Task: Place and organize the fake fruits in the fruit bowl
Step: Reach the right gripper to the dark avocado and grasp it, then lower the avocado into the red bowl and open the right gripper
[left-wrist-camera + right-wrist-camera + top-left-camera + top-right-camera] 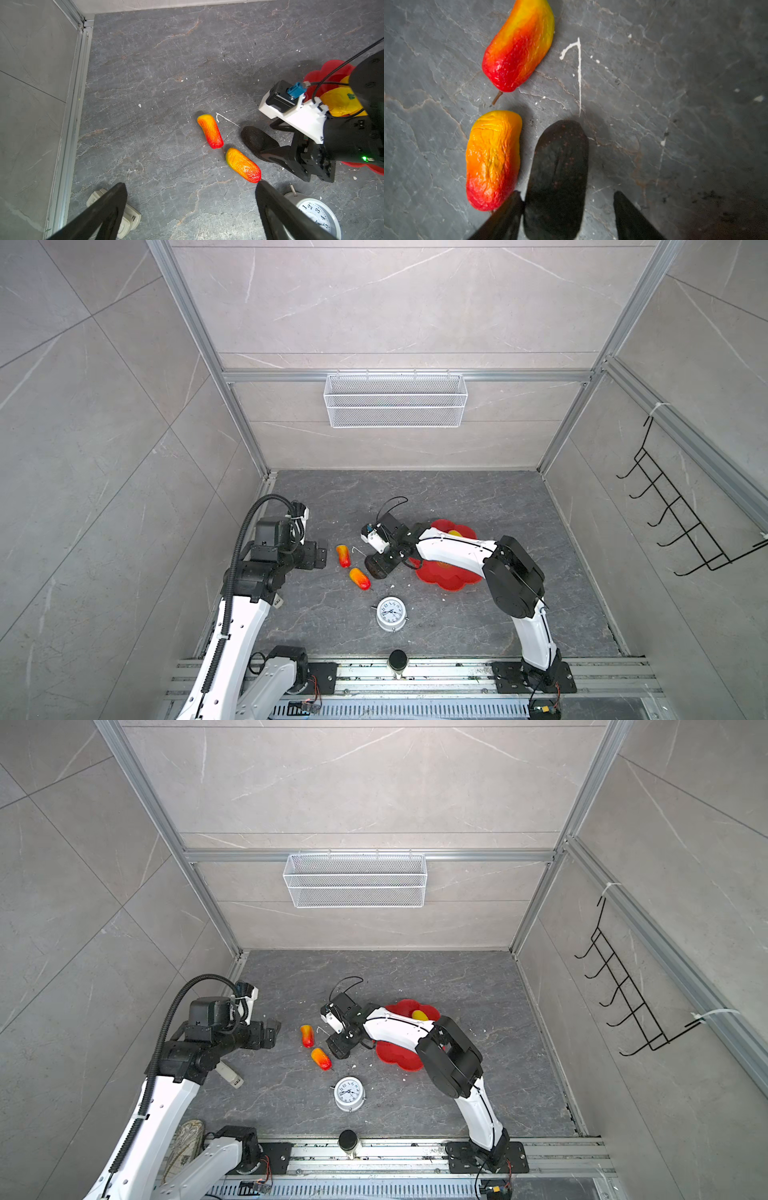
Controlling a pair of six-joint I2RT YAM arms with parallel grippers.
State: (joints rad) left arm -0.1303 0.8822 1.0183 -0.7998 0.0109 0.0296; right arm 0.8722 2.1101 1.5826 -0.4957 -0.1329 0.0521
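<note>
While the dark blackish fruit point(560, 166) lies on the tabletop point(478, 497) just beside the fruit bowl point(446, 585), it is straddled by the right gripper point(568, 193). The jaws are held apart: one finger point(504, 218) is touching the fruit's side, and a gap is left at the other, so no clamp is seen.

The bowl is partly covered by the right arm in both top views. A round yellow fruit point(338, 102) with a green stem is seen inside it, with a second yellow piece behind that cannot be made out.

On the far side of the dark fruit from the bowl, the nearer orange-red fruit point(360, 578) is laid just beside it, a narrow gap between them. The farther orange-red fruit point(343, 556) is found a little beyond, the two apart and nearly end to end.

Farther again from the bowl, the left gripper point(191, 184) is seen — its jaws are spread wide, with nothing between them.

A white alarm clock point(391, 613) lies face up near the bowl, toward the arms' bases and clear of the rim.
</note>
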